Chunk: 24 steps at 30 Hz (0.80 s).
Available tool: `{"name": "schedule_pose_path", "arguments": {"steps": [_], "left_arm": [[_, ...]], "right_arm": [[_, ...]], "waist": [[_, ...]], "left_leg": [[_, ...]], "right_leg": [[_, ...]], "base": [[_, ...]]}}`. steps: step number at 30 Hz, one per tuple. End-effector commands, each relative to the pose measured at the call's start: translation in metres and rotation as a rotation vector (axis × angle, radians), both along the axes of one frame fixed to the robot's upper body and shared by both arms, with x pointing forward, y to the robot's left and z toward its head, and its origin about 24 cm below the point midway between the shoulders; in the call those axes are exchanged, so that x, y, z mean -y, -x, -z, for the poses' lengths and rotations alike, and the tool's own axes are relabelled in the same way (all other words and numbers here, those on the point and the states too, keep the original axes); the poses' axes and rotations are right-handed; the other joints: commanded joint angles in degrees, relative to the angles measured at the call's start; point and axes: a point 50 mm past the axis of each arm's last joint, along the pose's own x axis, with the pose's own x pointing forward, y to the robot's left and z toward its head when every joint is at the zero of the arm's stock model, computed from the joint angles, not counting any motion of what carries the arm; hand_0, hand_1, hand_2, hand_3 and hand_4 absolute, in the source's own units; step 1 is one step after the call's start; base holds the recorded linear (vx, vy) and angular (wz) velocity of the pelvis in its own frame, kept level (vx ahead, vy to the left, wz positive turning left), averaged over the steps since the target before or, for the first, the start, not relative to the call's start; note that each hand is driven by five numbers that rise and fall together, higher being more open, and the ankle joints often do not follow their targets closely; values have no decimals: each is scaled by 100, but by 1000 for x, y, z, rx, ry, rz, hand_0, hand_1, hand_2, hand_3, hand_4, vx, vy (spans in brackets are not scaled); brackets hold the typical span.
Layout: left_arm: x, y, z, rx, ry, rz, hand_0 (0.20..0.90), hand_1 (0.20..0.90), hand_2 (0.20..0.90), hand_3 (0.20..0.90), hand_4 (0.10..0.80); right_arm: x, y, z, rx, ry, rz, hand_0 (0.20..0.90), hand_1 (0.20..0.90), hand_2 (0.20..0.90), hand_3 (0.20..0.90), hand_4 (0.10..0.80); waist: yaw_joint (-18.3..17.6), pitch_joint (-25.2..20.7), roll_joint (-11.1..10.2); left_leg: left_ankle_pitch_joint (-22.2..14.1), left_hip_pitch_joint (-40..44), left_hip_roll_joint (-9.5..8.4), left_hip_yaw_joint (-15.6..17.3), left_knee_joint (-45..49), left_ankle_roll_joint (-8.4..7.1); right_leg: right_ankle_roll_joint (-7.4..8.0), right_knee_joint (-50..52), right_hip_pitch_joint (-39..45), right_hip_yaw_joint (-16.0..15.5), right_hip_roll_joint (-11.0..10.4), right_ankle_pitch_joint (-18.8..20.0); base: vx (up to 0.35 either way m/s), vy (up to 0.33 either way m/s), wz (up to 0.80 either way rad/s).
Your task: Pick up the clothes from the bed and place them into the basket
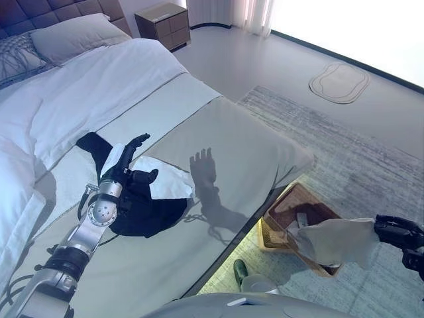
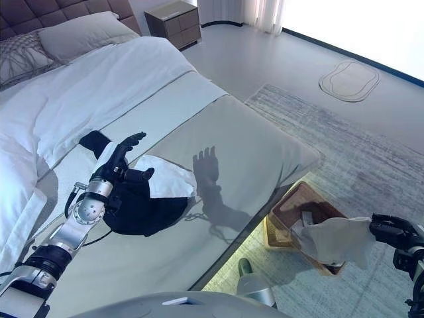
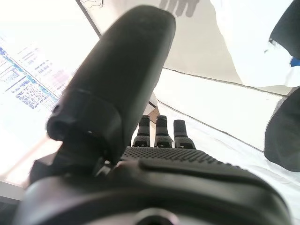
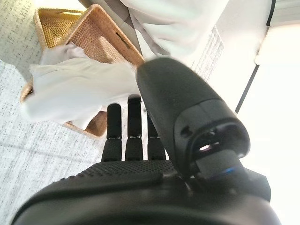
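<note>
- Left hand (image 1: 127,165), left-centre of the head views: fingers straight and spread, held well above the garments on the bed (image 1: 218,132), gripping nothing. In its wrist view the fingers (image 3: 161,131) extend straight.
- Black garment (image 1: 142,212) lies crumpled on the grey-green bedspread, lower left of frame, under the left hand and forearm.
- White garment (image 1: 169,179) lies on top of the black one, just right of the left hand.
- Right hand (image 1: 397,232), lower right edge: fingers closed on one end of a pale cloth (image 1: 338,240). The cloth stretches leftward from the hand and hangs over the basket's near rim.
- Wicker basket (image 1: 285,205) sits on the grey rug (image 1: 358,152) beside the bed's foot corner, lower right. The right wrist view shows the cloth (image 4: 70,89) draped across the rim, partly inside.
- Pillows (image 1: 69,34) at the upper left; wooden nightstand (image 1: 162,23) at top centre.
- Small oval mat (image 1: 339,82) on the floor, upper right, well apart from the rug's basket corner.
</note>
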Motion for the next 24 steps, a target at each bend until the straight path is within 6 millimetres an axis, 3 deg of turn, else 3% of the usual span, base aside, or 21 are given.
{"name": "schedule_pose_path", "arguments": {"steps": [1,14,19,24], "left_arm": [[7,-32,-70,267,-24,67,900,900,900,900,800],[8,-25,-63,261,-19,73,900,900,900,900,800],[6,-17,-56,264,-6,52,900,900,900,900,800],[7,-3,-35,222,37,9,900,900,900,900,800]], "right_arm": [[12,-41,-52,223,138,-49,900,900,900,900,800],[-11,-67,-61,234,210,-225,900,900,900,900,800],[-41,-95,-87,371,333,-342,900,900,900,900,800],[-76,-123,-127,530,608,-397,900,900,900,900,800]], "waist": [[189,-199,-14],[321,-131,-55],[433,-77,-66],[705,-16,-47]], "left_leg": [[-485,239,130,-228,252,-59],[-434,235,119,-339,188,-70],[-413,211,95,-473,182,-66],[-403,157,23,-772,164,-42]], "right_leg": [[138,569,-98,-198,91,-285],[130,506,-39,-312,52,-277],[113,508,3,-397,31,-295],[87,465,85,-497,22,-334]], "base": [[-23,-5,7],[2,-5,2],[15,-18,7],[20,-14,12]]}}
